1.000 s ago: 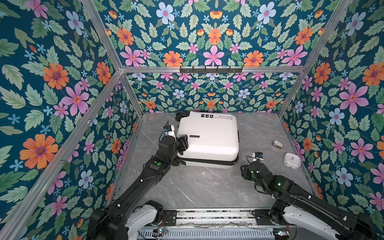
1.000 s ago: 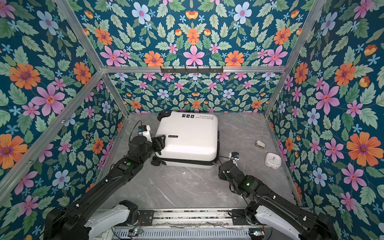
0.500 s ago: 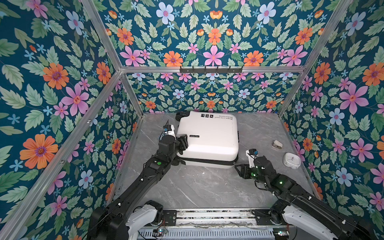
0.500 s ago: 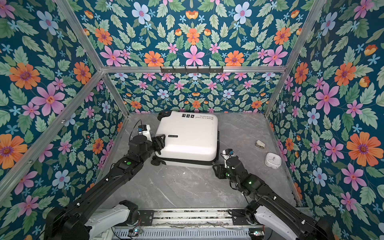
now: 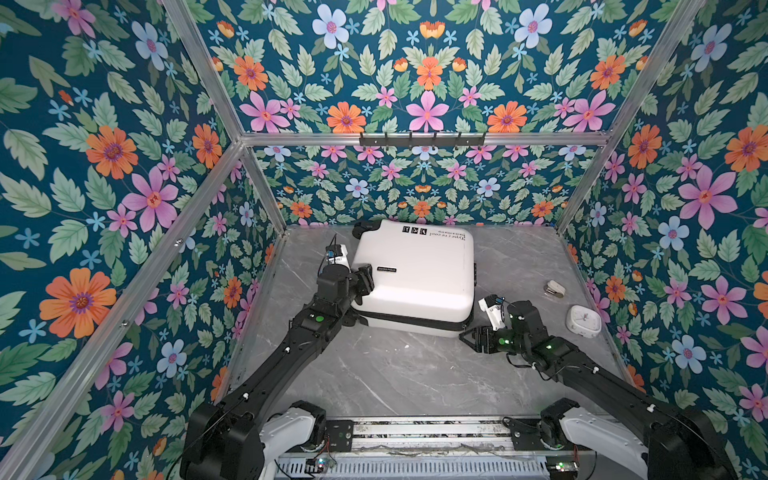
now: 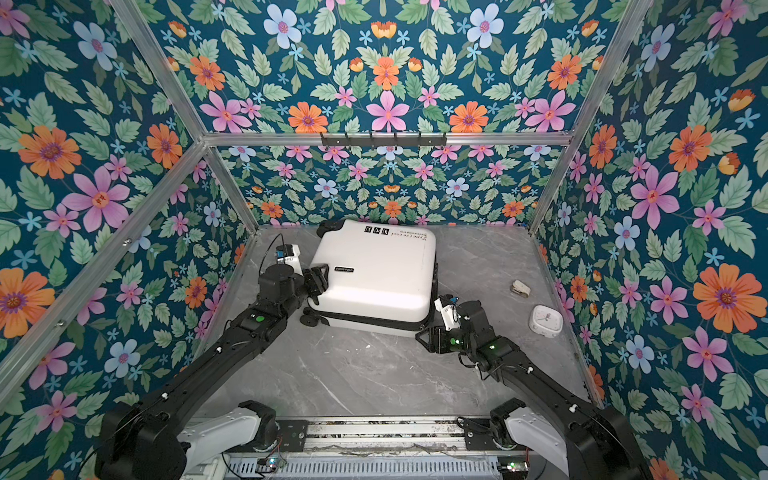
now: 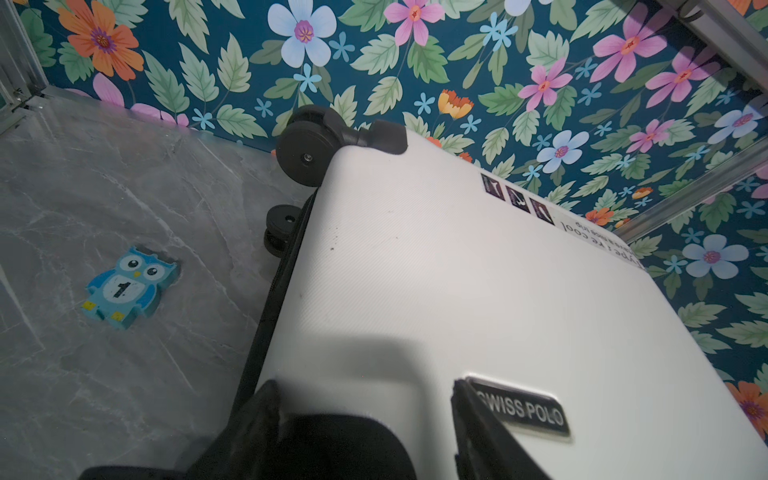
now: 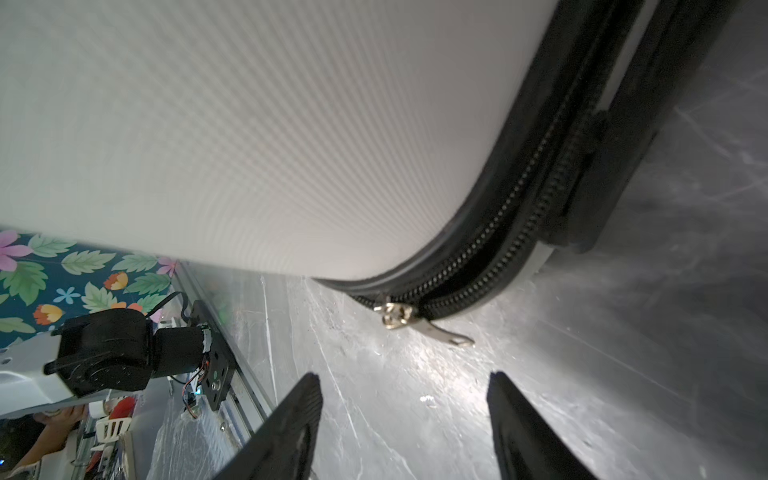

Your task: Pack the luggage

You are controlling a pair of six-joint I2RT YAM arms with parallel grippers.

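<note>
I think the luggage (image 5: 415,274) is being unzipped: the left tool (image 5: 365,279), released, rests on its shell, and the released right tool (image 8: 404,376) must next pinch the zipper pull (image 8: 419,322).

Both top views bright, evenly lit, sharp throughout. Left wrist view dimmer, a soft grey shadow across the luggage (image 7: 457,270) shell near the lens. Right wrist view: shell close and soft, moiré ripple, white glare on the table (image 8: 415,361), hazy and dark beyond it.
</note>
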